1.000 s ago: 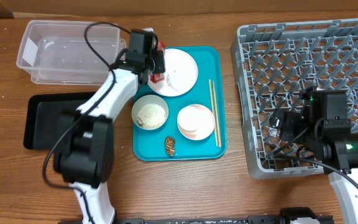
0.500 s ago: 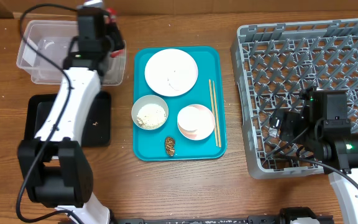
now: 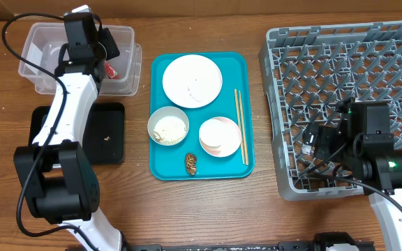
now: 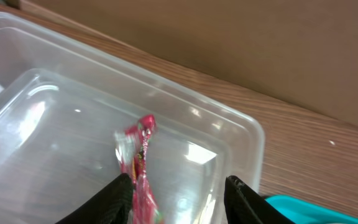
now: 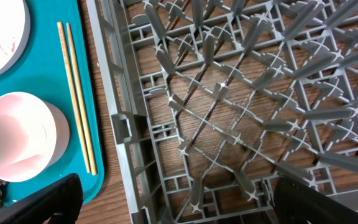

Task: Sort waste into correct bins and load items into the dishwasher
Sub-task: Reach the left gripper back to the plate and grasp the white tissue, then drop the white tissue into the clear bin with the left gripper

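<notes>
The left gripper [image 4: 178, 185] hangs over the clear plastic rectangular tub [image 4: 248, 134]. Its jaws are partly parted, and the crumpled red-and-white snack wrapper [image 4: 139, 155] drops free below the fingers, within the tub's walls and apparently unclamped. For a clean release, the jaws should part fully and the arm should lift straight up, so the foil cannot cling. The right gripper [image 5: 179, 200] stands wide open and empty over the grey plastic dish rack [image 5: 229, 112]. No print on the wrapper is legible.

No legible text (wrapper [image 4: 139, 163] print blurred).
</notes>
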